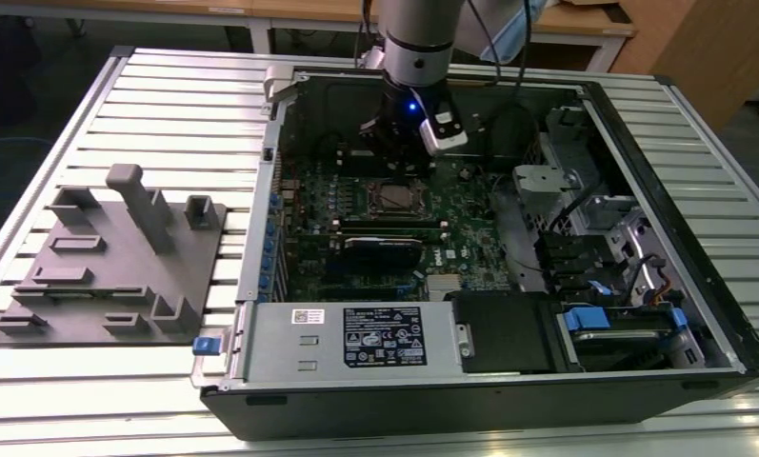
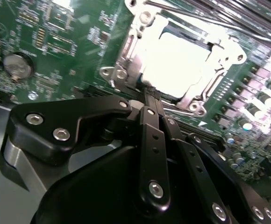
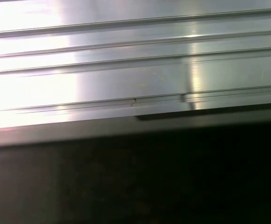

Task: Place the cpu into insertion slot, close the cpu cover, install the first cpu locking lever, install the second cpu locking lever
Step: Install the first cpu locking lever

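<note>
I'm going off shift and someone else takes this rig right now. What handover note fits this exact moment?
The gripper is shut, with its tip at the edge of the socket. I cannot tell whether it pinches a lever.
The cpu sits in the socket.
The cover lies flat around the cpu.
Done: cpu placed, cover closed.
Left: both locking levers. I cannot tell whether either is latched.
</note>
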Action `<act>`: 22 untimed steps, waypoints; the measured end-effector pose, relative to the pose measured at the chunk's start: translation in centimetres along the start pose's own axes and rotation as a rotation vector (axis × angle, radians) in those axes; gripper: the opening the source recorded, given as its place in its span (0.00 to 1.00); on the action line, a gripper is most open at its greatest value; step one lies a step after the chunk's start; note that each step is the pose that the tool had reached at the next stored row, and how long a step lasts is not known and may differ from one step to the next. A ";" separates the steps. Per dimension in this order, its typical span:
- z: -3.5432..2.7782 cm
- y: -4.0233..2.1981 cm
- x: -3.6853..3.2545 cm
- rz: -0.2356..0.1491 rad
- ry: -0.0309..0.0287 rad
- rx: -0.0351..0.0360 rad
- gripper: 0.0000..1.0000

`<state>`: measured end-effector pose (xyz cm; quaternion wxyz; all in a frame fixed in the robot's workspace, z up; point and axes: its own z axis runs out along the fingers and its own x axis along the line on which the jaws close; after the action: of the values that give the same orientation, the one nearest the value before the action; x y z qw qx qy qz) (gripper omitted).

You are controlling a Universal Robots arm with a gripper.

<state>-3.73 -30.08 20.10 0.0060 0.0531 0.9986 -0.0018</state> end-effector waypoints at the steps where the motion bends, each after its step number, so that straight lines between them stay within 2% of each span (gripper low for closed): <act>1: 0.00 -0.02 0.23 0.000 -0.0001 -0.0003 0.11; 3: 0.00 -0.06 0.58 0.000 -0.0005 -0.0005 0.11; 6: -0.04 -0.02 0.76 -0.001 -0.0005 -0.0003 0.11; 12: -0.16 0.34 0.82 -0.014 -0.0005 -0.0005 0.11; 19: -0.21 0.42 0.83 -0.017 -0.0006 -0.0006 0.11; 22: -0.21 0.43 0.83 -0.032 -0.0007 -0.0010 0.11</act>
<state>-4.51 -29.57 20.29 0.0063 0.0371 0.9993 -0.0014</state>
